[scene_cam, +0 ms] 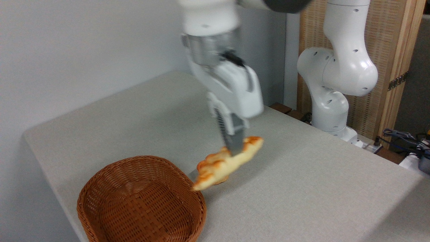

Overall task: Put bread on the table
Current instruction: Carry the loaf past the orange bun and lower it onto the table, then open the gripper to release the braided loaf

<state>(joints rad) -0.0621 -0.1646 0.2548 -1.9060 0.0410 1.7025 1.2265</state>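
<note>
The bread (218, 166), a long braided loaf in pale cream with golden-orange plaits, hangs tilted just right of the basket, its lower pointed end over the basket's rim. My gripper (234, 148) is shut on the loaf's middle from above, one grey finger (233, 137) crossing in front of it. The arm is motion-blurred. Below lies the table (302, 188), a grey-beige cloth-like surface. Whether the loaf's underside touches the table I cannot tell; something small and orange shows under it.
A brown woven wicker basket (141, 201) sits at the table's front left, with nothing visible inside. The arm's white base (331, 101) stands beyond the table's right edge, with cables (406, 139) and a wooden screen behind. A wall runs along the left.
</note>
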